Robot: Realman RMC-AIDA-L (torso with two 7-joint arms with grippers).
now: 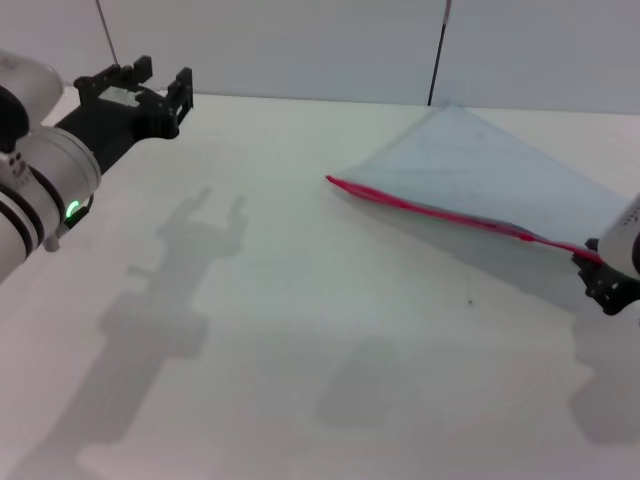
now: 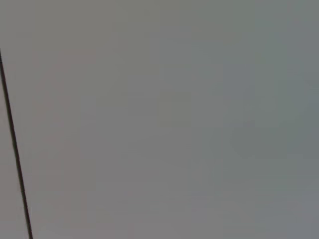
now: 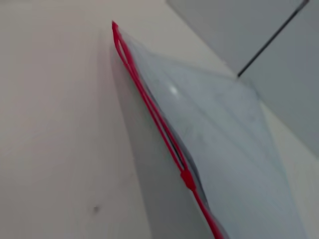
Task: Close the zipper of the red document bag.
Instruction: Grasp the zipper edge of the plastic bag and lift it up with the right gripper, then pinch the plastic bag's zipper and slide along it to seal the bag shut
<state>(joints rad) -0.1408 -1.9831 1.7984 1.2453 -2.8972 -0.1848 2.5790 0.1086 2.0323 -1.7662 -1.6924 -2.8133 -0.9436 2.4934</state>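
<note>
Translucent blue-grey plastic forms the red document bag point(image 1: 480, 175), which lies on the white table point(image 1: 300, 330) toward the robot's right, its near long edge lifted off the surface at the right end. Along that edge runs the zipper point(image 1: 440, 212), a thin red strip; in the right wrist view its two red tracks point(image 3: 149, 107) stand apart from the far corner up to the small red slider point(image 3: 188, 179), and run as a single line beyond it. At the right border of the head view, the right gripper point(image 1: 605, 285) holds low at the zipper's near end; whether its jaws pinch the strip cannot be told. Raised at the far left, the left gripper point(image 1: 150, 85) points away over the table's back edge, black fingers spread apart and holding nothing.
</note>
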